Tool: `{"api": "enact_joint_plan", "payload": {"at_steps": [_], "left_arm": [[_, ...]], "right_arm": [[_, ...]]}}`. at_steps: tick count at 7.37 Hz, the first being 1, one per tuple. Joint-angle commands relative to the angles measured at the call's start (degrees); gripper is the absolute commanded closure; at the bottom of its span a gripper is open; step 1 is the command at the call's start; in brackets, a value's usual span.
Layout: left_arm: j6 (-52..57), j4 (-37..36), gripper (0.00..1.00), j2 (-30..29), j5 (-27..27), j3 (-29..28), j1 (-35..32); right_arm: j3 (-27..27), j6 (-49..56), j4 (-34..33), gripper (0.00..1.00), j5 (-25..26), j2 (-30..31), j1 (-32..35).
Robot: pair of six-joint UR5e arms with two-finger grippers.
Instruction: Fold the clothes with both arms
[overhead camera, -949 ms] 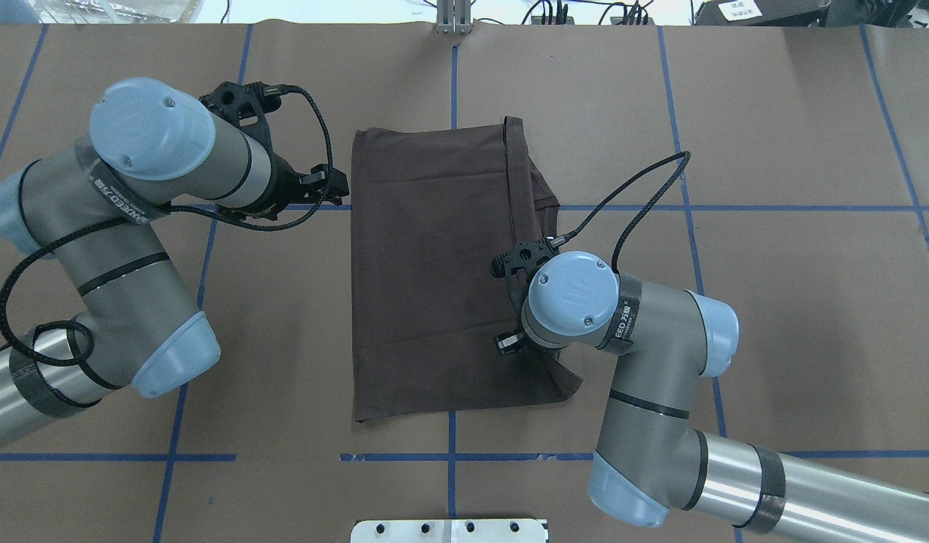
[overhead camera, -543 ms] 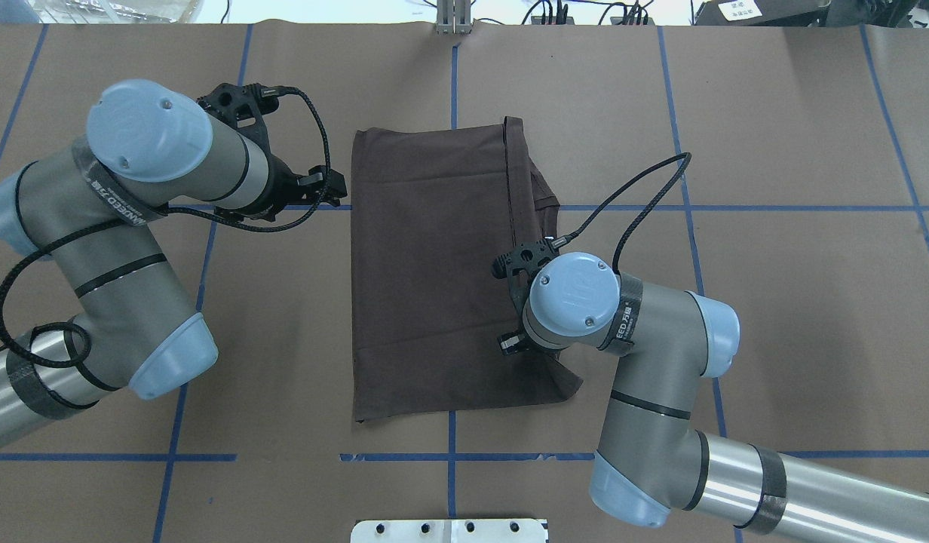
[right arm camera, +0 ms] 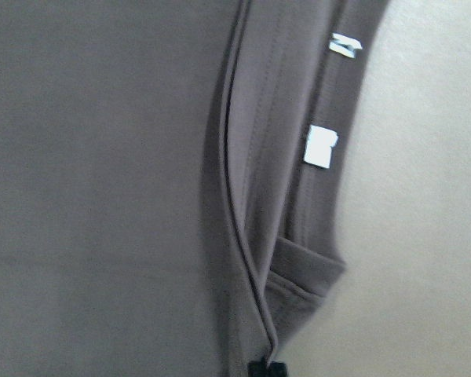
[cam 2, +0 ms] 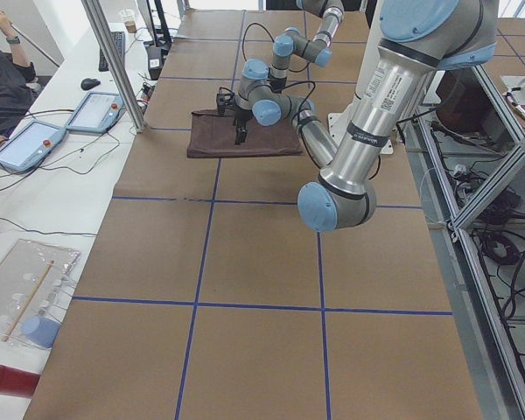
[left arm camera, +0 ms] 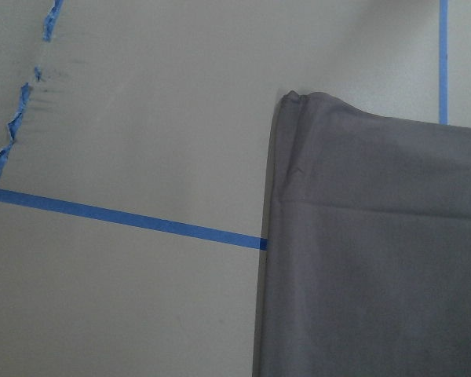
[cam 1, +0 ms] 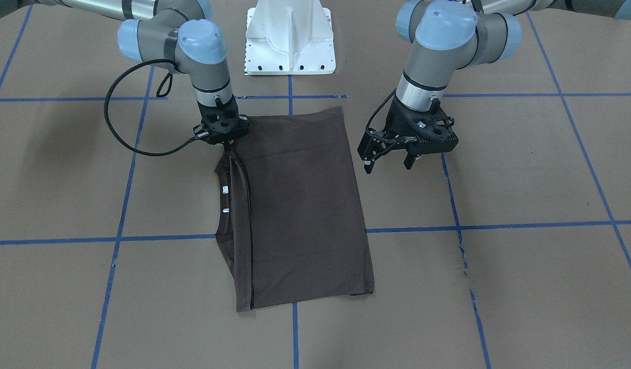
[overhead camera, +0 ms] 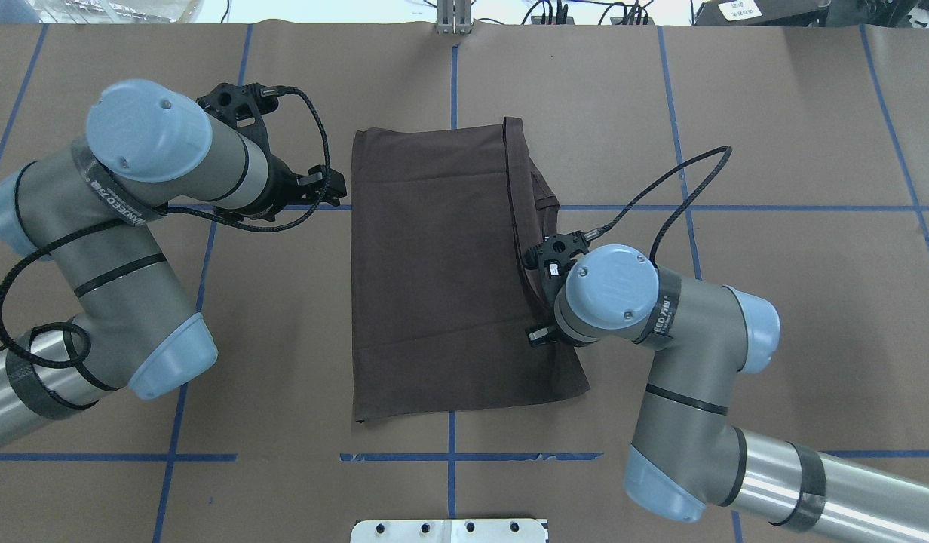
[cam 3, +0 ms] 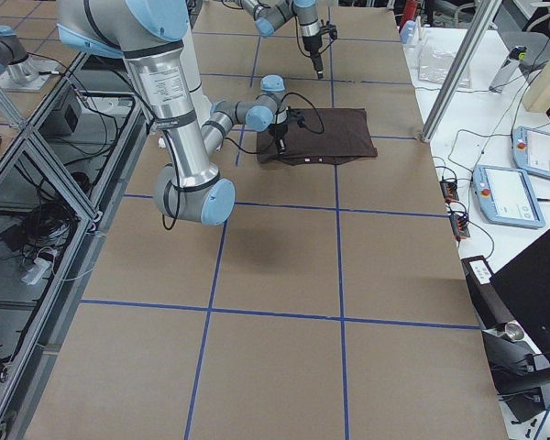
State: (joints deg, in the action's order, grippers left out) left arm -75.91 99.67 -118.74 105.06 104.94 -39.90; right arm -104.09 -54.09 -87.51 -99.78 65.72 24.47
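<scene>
The dark brown T-shirt (cam 1: 300, 205) lies folded lengthwise into a long rectangle in the middle of the table (overhead camera: 774, 113). It also shows in the overhead view (overhead camera: 427, 279). Its collar with the small white neck labels (cam 1: 225, 189) sticks out along the edge on my right arm's side. My right gripper (cam 1: 227, 146) points down and is shut on that folded edge; the right wrist view shows the fold (right arm camera: 243, 236) and the labels (right arm camera: 320, 146). My left gripper (cam 1: 387, 164) is open and empty, hovering just beside the shirt's opposite long edge (left arm camera: 271, 236).
The table is covered in brown paper marked with blue tape lines (overhead camera: 736, 207). The white mounting pedestal (cam 1: 290, 36) stands at the robot's side of the table. Operator desks with tablets (cam 2: 35, 144) line the far side, beyond the table's edge.
My right arm has shifted outward, toward its own side, and the shirt's near corner on that side has slid out slightly with it. The left arm has barely moved.
</scene>
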Motion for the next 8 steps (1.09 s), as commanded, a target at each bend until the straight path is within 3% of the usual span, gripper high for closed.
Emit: {"api": "enact_joint_plan", "payload": {"at_steps": [1,2,3,6,7,8], "left_arm": [[0.1,0.0,0.0,0.0,0.0,0.0,0.0],[0.1,0.0,0.0,0.3,0.0,0.0,0.0],[0.1,0.0,0.0,0.3,0.0,0.0,0.0],[-0.6,0.0,0.0,0.2,0.1,0.4,0.0],[-4.6,0.2,0.0,0.4,3.3,1.4,0.3],[-13.6,1.0,0.0,0.9,3.7,2.4,4.7]], "right_arm": [[-3.0,-7.8,-0.2,1.0,-0.1,6.4,-0.3],[-3.0,-9.6,-0.7,1.0,-0.3,6.4,-0.3],[-2.7,-9.5,-0.7,0.01,-0.8,5.7,-0.5],[-2.9,-8.4,0.1,0.0,-2.0,2.9,4.9],[-3.8,-8.3,2.1,0.0,-3.6,2.6,7.1],[-4.0,-8.3,6.3,0.0,-6.5,2.7,9.0]]}}
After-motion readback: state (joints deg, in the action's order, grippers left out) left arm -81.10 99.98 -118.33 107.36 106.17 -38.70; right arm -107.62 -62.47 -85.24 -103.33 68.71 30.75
